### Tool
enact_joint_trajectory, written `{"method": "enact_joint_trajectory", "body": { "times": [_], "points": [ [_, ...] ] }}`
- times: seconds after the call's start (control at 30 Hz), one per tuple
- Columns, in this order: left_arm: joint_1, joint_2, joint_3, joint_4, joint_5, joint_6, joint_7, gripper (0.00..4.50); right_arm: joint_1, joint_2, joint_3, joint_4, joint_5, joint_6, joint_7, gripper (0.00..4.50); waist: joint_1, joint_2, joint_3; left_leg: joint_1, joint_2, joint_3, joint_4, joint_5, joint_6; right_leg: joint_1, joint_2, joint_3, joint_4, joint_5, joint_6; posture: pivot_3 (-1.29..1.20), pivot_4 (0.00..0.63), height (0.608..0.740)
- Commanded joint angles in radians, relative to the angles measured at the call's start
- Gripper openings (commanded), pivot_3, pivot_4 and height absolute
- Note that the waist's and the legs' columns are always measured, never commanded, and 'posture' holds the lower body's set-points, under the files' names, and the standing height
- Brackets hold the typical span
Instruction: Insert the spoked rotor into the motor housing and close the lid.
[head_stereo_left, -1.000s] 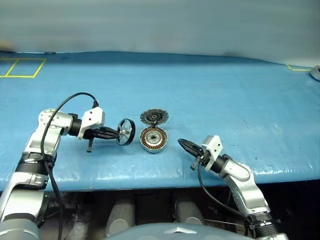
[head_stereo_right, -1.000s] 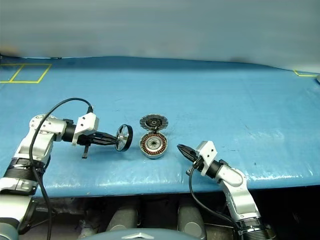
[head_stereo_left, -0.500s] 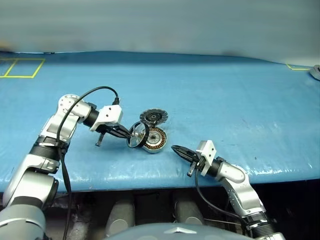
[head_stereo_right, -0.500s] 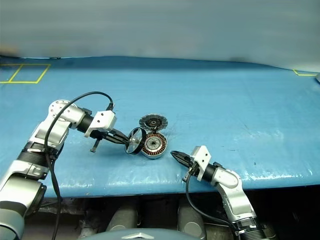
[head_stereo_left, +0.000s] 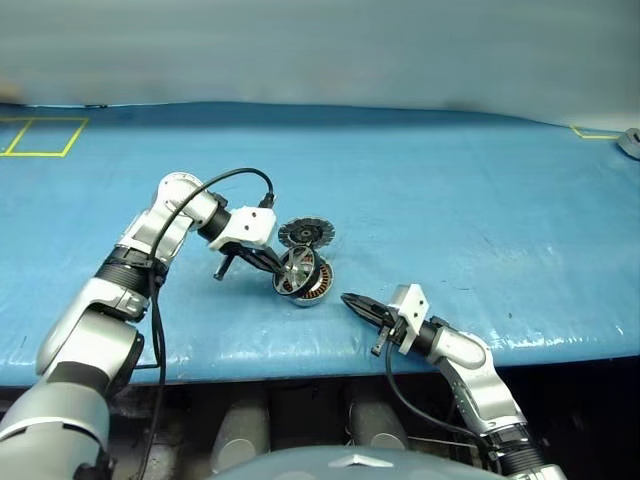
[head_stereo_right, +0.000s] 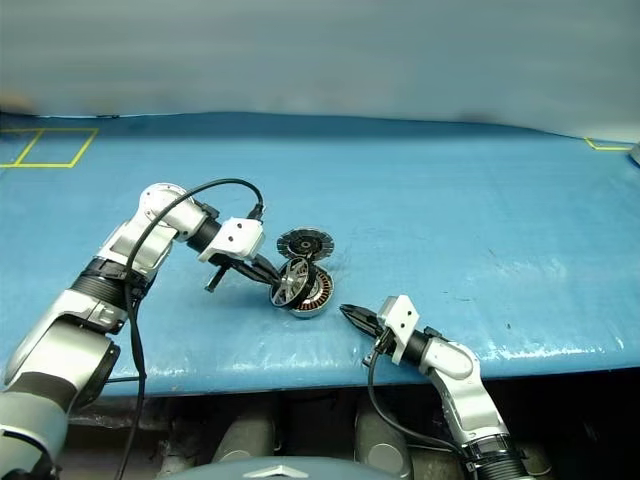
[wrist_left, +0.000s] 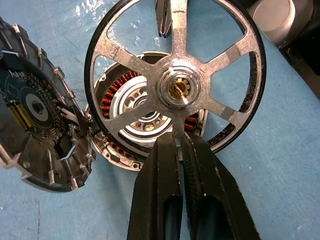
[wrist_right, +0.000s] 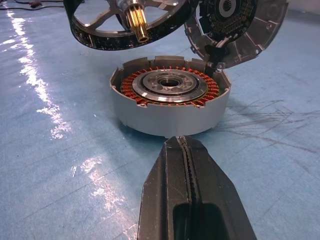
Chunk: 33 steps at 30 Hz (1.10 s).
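No brand, label or lettering is legible on any part here. The left gripper (head_stereo_left: 283, 268) is clenched on the spoked rotor (head_stereo_left: 297, 271), its 2 black fingers (wrist_left: 159, 175) pinching a silver spoke close to the hub. The rotor hangs tilted, off the table, right over the motor housing (head_stereo_left: 312, 286); from the right wrist view its brass shaft points down toward the near-left part of the cup, with a clear gap between them. So the rotor sits just above and slightly left of the housing, not seated.

The housing rests on the blue table (head_stereo_left: 450, 200), near its front edge, about midway between the 2 arms. Copper-coloured windings ring its inside around a silver centre bearing. The lid (head_stereo_left: 306, 234) stands open on the far side of the housing, joined at the rim, its face with dark radial segments turned up and toward the camera.

The right gripper (head_stereo_left: 351, 301) is pressed fully shut, holding nothing. It lies low over the table, to the right of and nearer than the housing, only a small gap from it, its tip aimed left toward the cup.

Count: 1 rotor with 6 spokes, 1 housing, 1 lid, 2 grippers. Yellow tape marks (head_stereo_left: 40, 136) sit at the far left corner of the table, another at the far right.
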Motion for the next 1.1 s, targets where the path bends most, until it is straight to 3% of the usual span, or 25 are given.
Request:
{"method": "enact_joint_trajectory", "body": {
  "times": [0.03, 0.47, 0.93, 1.03, 1.1],
  "points": [
    [-0.041, -0.026, 0.001, 0.039, 0.023, -0.059, 0.002, 0.04, -0.002, 0.005, -0.006, -0.01, 0.0, -0.026, -0.009, 0.0, 0.002, 0.0, 0.0, 0.0, 0.0, 0.0, 0.0, 0.0, 0.0, 0.0, 0.0, 0.0, 0.0, 0.0, 0.0, 0.0, 0.15, 0.74],
    [-0.063, -0.071, 0.006, 0.167, 0.112, -0.202, 0.08, 0.04, 0.025, -0.007, -0.016, -0.023, -0.01, -0.034, -0.033, 0.0, 0.002, 0.0, 0.0, 0.0, 0.0, 0.0, 0.0, 0.0, 0.0, 0.0, 0.0, 0.0, 0.0, 0.0, 0.0, 0.0, 0.15, 0.74],
    [-0.09, -0.086, 0.01, 0.196, 0.124, -0.191, 0.076, 0.04, 0.012, -0.008, -0.016, -0.014, -0.016, -0.034, -0.042, 0.0, 0.002, 0.0, 0.0, -0.001, 0.0, 0.0, 0.0, 0.0, 0.0, 0.0, 0.0, 0.0, 0.0, 0.0, 0.0, 0.0, 0.15, 0.74],
    [-0.092, -0.087, 0.011, 0.198, 0.133, -0.212, 0.093, 0.74, 0.012, -0.008, -0.015, -0.012, -0.021, -0.035, -0.046, 0.0, 0.003, 0.0, 0.0, -0.001, 0.0, 0.0, 0.0, 0.0, 0.0, 0.0, 0.0, 0.0, -0.001, 0.0, 0.0, 0.0, 0.15, 0.74],
    [-0.091, -0.088, 0.016, 0.197, 0.134, -0.227, 0.103, 0.74, 0.013, -0.009, -0.016, -0.012, -0.024, -0.036, -0.048, 0.0, 0.003, 0.0, 0.0, -0.001, 0.0, 0.0, 0.0, 0.0, 0.0, 0.0, 0.0, 0.0, -0.001, 0.0, 0.0, 0.0, 0.15, 0.74]
  ]
}}
